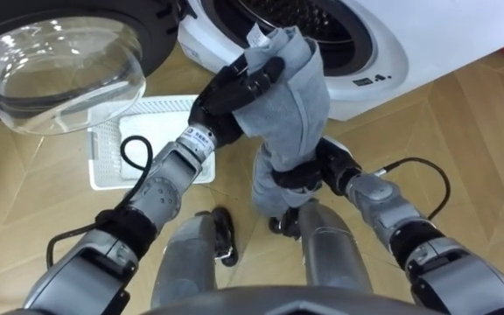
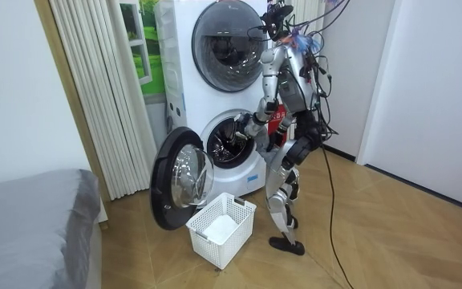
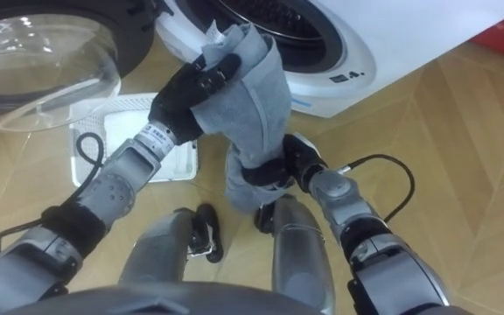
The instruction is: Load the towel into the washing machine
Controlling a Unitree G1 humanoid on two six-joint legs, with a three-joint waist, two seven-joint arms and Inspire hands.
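- While the robot stands close in front of the washing machine (image 1: 383,61), the grey towel (image 1: 291,96) is held up by the left hand, just in front of the open drum (image 1: 318,22).
- The top of the towel is gripped by the left hand (image 1: 234,87), with the fingers curled tight round the cloth. A small corner sticks out above that hand.
- The lower part is not yet squeezed by the right hand (image 1: 331,162), but its fingers are closing round the bunched cloth. A short end hangs down under that hand.
- The towel looks soft, floppy and light. It can be judged easy to lift, but it will likely sag wherever it is not held.
- It does not look slippery and cannot be broken, so a firm squeeze can be used.
- The two bunched spots now at the hands are likely the best places to hold it. The loose end under the right hand may catch on the drum's rim if it is not pushed in too.
- The round door (image 1: 55,70) is swung open beyond the left hand, and a white basket (image 1: 103,140) is seen on the floor below that hand.
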